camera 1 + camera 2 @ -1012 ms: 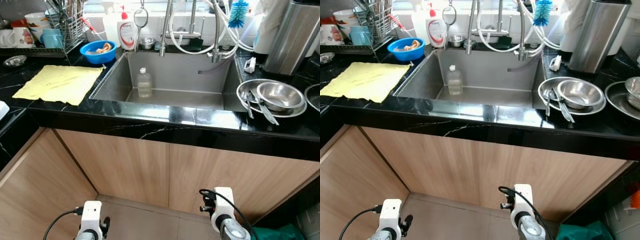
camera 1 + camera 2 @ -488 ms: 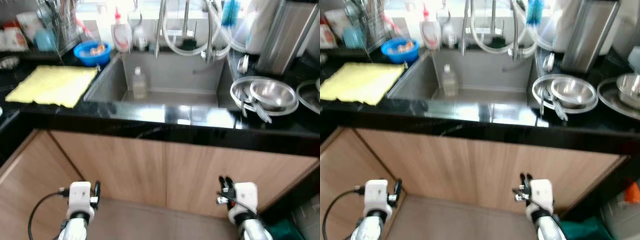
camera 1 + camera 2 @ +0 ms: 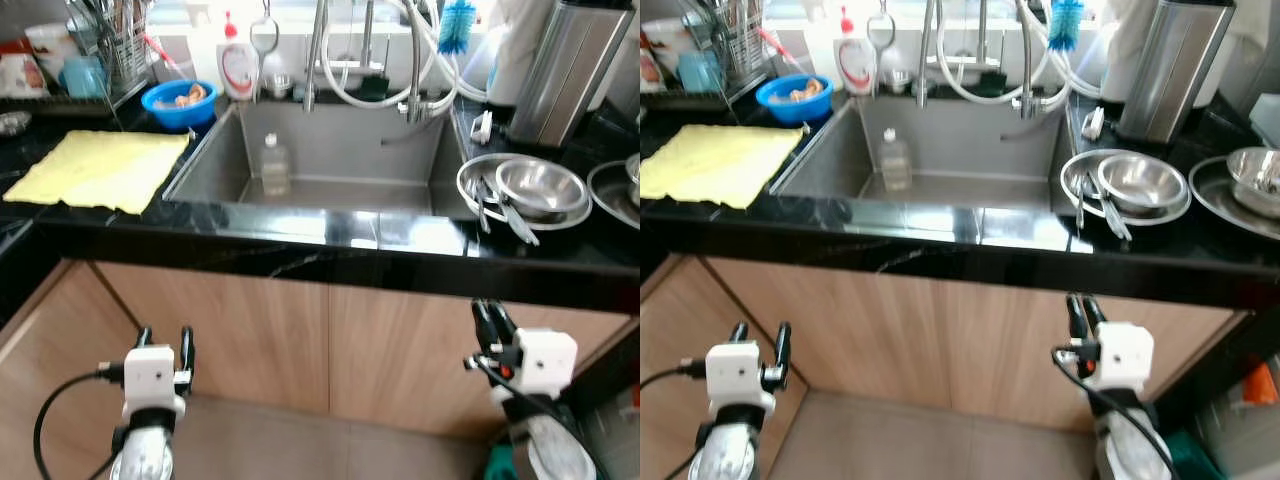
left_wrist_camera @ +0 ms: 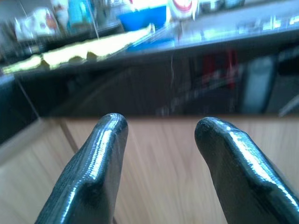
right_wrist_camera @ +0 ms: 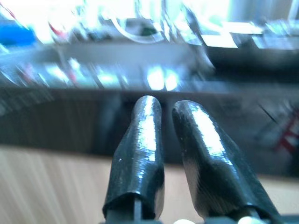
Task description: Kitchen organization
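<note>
Worktop [image 3: 300, 235] black w/ thin white veins. Yellow cloth [image 3: 95, 170] upper left. Blue bowl [image 3: 180, 100] behind it. Steel-grey sink [image 3: 340, 150] centre top, clear bottle [image 3: 274, 167] inside. Silver bowls [image 3: 540, 187] upper right. Cupboard fronts [image 3: 330, 350] light wood grain. Brush [image 3: 459, 18] blue, top.

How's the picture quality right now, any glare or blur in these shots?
Eye views: slightly blurred; the window behind the faucet is blown out, and glare streaks the black countertop. Left wrist view: left hand fairly crisp, counter behind soft. Right wrist view: right hand in focus, background heavily blurred and overexposed.
</note>
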